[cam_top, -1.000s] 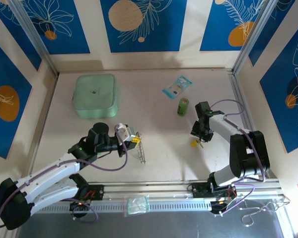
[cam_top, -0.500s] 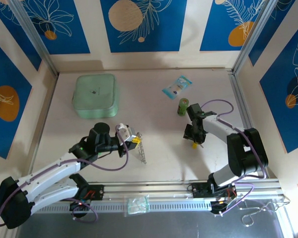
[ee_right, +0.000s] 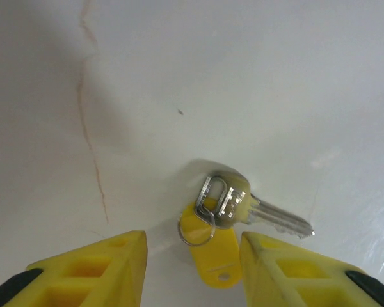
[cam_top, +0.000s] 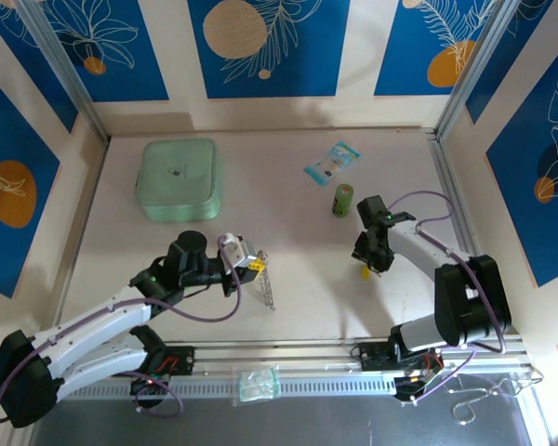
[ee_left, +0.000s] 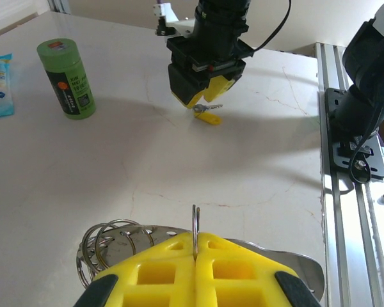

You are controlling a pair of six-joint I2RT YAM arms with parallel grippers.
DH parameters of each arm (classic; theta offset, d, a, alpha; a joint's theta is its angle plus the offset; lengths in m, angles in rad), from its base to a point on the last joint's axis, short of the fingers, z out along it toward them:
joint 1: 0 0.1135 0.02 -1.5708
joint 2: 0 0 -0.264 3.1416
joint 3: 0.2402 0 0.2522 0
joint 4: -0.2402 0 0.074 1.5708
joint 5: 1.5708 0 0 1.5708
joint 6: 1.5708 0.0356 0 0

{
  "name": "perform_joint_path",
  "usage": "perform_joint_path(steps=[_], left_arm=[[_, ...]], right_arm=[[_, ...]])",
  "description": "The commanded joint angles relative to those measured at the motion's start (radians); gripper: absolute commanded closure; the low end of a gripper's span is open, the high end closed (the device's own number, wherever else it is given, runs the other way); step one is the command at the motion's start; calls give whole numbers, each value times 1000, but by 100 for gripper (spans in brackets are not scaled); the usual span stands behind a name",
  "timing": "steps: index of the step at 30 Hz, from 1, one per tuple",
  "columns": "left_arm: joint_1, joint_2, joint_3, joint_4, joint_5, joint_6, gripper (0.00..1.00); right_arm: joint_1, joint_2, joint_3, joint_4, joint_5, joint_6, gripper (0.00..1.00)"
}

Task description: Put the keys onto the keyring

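The keyring is a long, flat silvery metal strip with small wire rings along it. My left gripper is shut on it, and one of the rings stands pinched between the yellow fingers. One of the keys, silvery with a yellow tag, lies flat on the table. My right gripper hovers just over it, open, with a finger on each side of the tag and not touching it. The left wrist view shows that gripper above the key.
A green cylinder stands upright just behind the right gripper. Behind it lies a blue packet. A mint-green square case sits at the back left. A small plastic bag rests on the front rail.
The right gripper swung left towards the key, then settled over it with its jaws a little narrower. The left arm and the keyring have stayed put.
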Motion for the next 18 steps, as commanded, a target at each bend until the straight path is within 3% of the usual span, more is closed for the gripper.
perform_joint_path(steps=[1, 18], left_arm=[[-15, -11, -1, 17, 31, 26, 100], [-26, -7, -1, 9, 35, 39, 100]], right_arm=[[-12, -27, -29, 36, -110, 119, 58], [-45, 9, -55, 60, -99, 163, 66]])
